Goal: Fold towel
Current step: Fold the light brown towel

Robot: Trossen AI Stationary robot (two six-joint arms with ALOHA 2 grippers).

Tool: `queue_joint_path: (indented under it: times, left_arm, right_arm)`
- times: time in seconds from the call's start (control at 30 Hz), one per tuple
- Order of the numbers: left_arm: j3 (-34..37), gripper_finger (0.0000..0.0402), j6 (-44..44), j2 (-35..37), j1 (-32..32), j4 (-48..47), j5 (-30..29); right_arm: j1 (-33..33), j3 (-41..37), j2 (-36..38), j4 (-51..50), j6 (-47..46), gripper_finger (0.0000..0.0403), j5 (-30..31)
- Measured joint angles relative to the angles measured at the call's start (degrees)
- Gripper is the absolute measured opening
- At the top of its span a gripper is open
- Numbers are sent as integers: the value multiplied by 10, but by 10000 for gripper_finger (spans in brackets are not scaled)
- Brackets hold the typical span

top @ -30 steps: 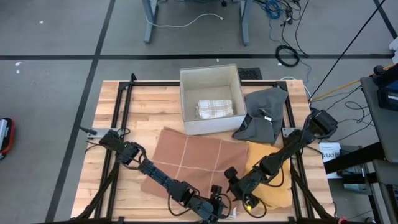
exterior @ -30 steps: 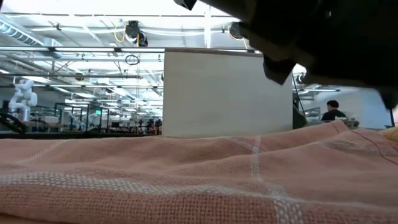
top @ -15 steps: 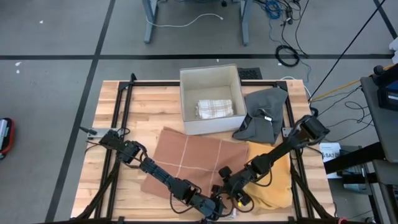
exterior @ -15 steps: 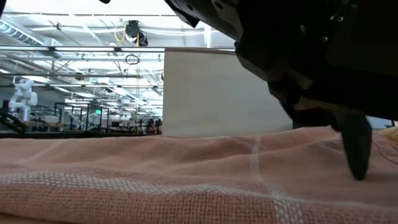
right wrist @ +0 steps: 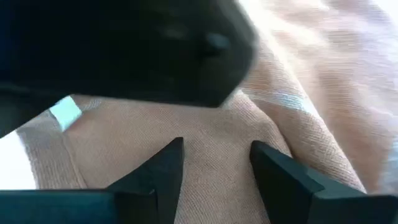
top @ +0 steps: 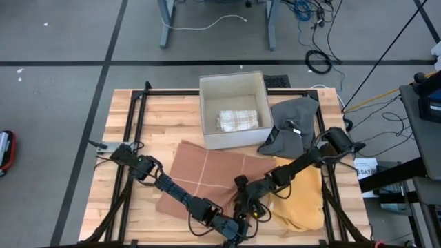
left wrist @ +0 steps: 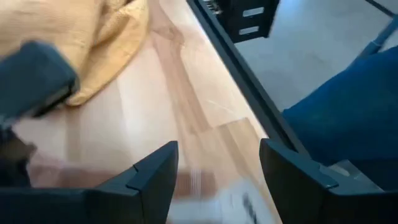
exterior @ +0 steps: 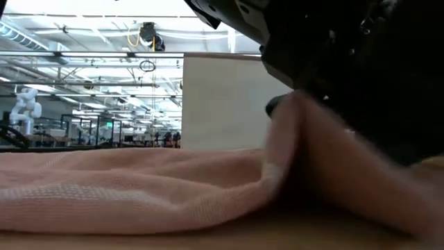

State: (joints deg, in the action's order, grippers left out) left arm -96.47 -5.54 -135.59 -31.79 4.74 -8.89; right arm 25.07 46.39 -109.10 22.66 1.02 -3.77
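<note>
The pink towel [top: 210,176] lies spread on the wooden table [top: 172,110], just near of the white box [top: 232,110], with its near right corner bunched up into a ridge; in the low view that ridge stands up as a fold of cloth [exterior: 291,160]. Both arms meet at this corner, presumably to take the near edge so it can be carried over toward the far edge.

The right gripper [top: 242,200] is down on the towel, its fingers [right wrist: 165,168] parted with pink cloth showing between them; whether they pinch it I cannot tell. The left gripper [top: 238,231] sits at the near table edge just beside it, fingers [left wrist: 155,177] parted over bare wood, holding nothing.

A yellow cloth [top: 303,200] lies to the right, a grey cloth [top: 289,127] beyond it, and a folded checked towel [top: 238,120] rests in the box.
</note>
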Motion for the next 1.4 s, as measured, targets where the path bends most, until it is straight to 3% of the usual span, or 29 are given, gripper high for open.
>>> queue_joint_path:
  times: [0.43, 0.63, 1.17, 1.4]
  left_arm:
    - [-3, 234, 33, 4, -6, -62, -42]
    - [-1, 234, 51, 6, -21, -162, -102]
    - [4, 234, 28, 7, -9, -119, -73]
    - [-37, 234, -11, 4, -5, -130, -80]
  right_arm:
    - [-14, 0, -1, -1, -8, 176, -7]
    - [-14, 0, -1, -1, -9, 176, -7]
    - [-13, 0, -1, 0, -20, 176, -8]
    - [-14, 0, -1, -1, -19, 176, -8]
